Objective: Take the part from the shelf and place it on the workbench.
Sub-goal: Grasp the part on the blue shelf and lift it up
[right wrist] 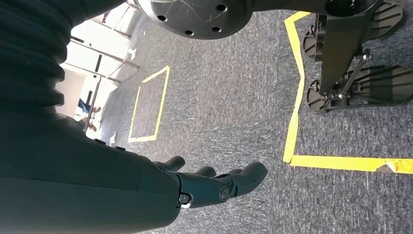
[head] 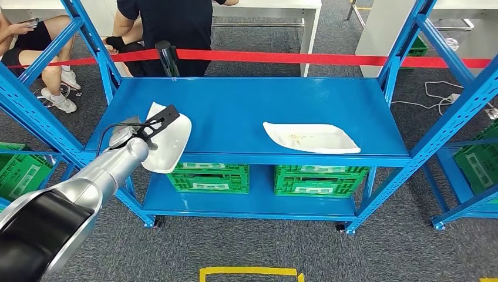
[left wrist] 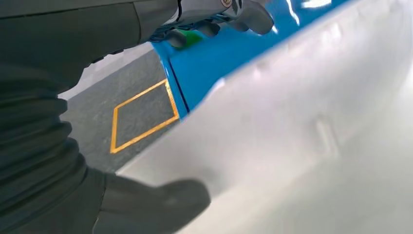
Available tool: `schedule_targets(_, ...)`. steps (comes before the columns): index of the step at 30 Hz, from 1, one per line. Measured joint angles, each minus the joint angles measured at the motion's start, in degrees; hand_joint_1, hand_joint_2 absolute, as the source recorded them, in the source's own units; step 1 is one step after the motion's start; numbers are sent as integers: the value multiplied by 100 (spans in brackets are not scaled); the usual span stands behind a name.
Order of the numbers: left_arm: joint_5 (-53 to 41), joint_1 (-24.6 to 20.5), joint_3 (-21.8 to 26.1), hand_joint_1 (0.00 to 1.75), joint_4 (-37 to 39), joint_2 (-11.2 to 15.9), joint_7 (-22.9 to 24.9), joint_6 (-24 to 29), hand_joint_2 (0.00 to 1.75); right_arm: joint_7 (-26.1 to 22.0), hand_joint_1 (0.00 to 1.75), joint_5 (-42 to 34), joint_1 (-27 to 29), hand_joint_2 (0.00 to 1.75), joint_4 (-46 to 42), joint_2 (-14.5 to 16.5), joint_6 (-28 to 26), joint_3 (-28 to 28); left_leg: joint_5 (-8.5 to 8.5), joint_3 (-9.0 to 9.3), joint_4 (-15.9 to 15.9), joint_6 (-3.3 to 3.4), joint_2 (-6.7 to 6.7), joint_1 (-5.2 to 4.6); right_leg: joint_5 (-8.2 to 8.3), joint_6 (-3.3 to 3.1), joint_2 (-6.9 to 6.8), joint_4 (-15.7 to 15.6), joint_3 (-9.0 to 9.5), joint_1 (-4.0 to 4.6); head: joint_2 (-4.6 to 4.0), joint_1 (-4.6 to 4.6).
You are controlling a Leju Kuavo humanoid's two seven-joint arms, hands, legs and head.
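Note:
A white curved part (head: pixel 170 141) hangs tilted over the front left edge of the blue shelf (head: pixel 235 108). My left hand (head: pixel 145 129) grips it, dark fingers lying across its upper face. In the left wrist view the part (left wrist: pixel 302 136) is a broad pale surface, with the thumb (left wrist: pixel 160 200) on one side and the fingers (left wrist: pixel 243 12) on the other. A second white part (head: pixel 311 138) lies flat on the shelf to the right. My right hand (right wrist: pixel 214 183) hangs over the carpet, fingers apart and holding nothing.
Green crates (head: pixel 211 176) (head: pixel 317 179) stand on the lower shelf. Blue uprights (head: pixel 41 111) (head: pixel 452 117) frame the rack. Behind it run a red barrier tape (head: pixel 329 59) and people (head: pixel 167 29). Yellow tape (head: pixel 249 272) marks the carpet in front.

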Motion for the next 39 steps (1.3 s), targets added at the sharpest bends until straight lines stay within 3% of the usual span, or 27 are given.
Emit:
schedule_targets(2,49,0,25,148,13,-28,42,-219,175,0,0,21,-2,175,0,0,0,1,0,0,0,0,0,0,0,0,0,0,0,0,0,0)
schedule_targets(8,243,19,151,174,47,-110,87,-859,175,0,0,57,-4,175,0,-1,0,4,0,0,0,0,-1,-1,1,2,0,-2,1,-1,0,0)
schedule_targets(18,493,89,346,175,50,-233,-10,-1261,175,0,0,68,-3,175,0,-3,0,4,0,0,0,1,-1,-1,2,4,0,-3,2,-1,0,0)
schedule_targets(39,584,120,498,175,44,-227,-187,-1191,175,0,0,105,-3,175,0,-3,0,7,0,0,0,1,-1,-1,2,4,-2,-4,4,-1,0,0)
